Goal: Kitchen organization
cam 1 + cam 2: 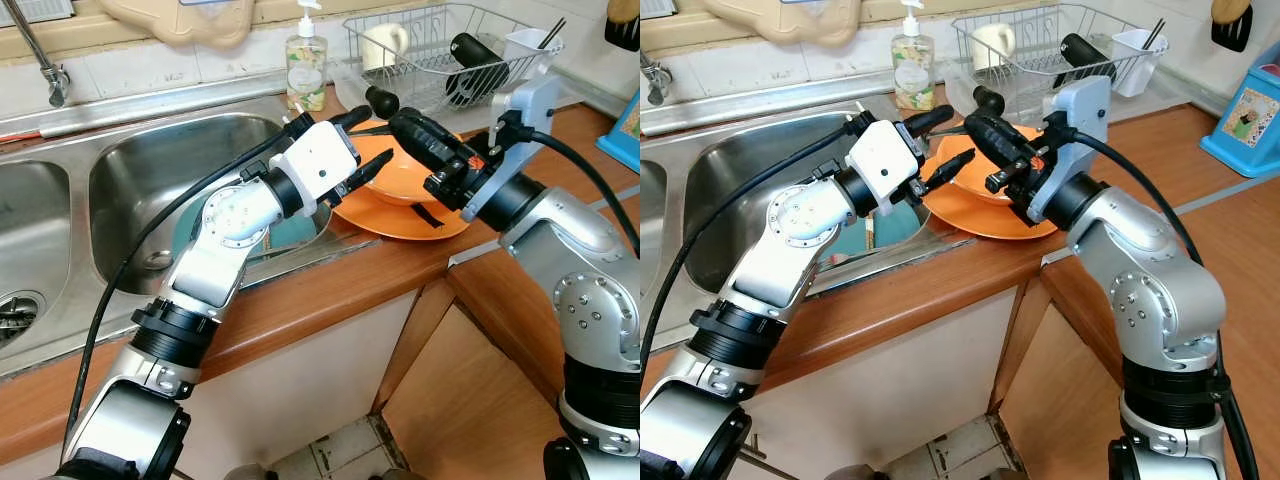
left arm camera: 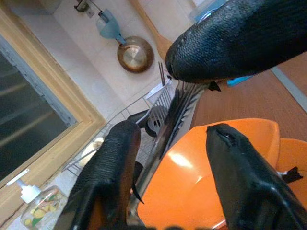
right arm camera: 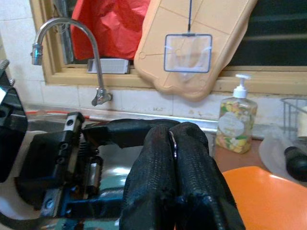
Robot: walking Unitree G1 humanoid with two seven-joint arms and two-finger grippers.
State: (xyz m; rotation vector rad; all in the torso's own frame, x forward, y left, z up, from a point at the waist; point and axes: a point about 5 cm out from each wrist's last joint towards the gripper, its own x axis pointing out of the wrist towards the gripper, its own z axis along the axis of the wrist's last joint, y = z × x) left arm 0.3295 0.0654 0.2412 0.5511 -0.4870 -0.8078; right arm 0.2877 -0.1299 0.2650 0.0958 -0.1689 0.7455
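Observation:
An orange bowl (image 1: 400,182) sits on an orange plate (image 1: 405,224) on the wooden counter beside the sink. Just above the bowl's far rim, my right gripper (image 1: 382,100) is shut on a thin metal utensil (image 2: 168,124). Its edge shows between the closed fingertips (image 3: 171,143). My left gripper (image 1: 375,135) reaches in from the sink side and stands open. Its two fingers (image 2: 115,158) straddle the utensil's shaft without closing on it. The utensil's far end is hidden.
A teal plate (image 1: 295,232) leans inside the steel sink (image 1: 180,150) under my left wrist. Behind the bowl stand a soap bottle (image 1: 306,62) and a wire dish rack (image 1: 440,50) holding a cup and utensils. A blue box (image 1: 625,125) is at far right.

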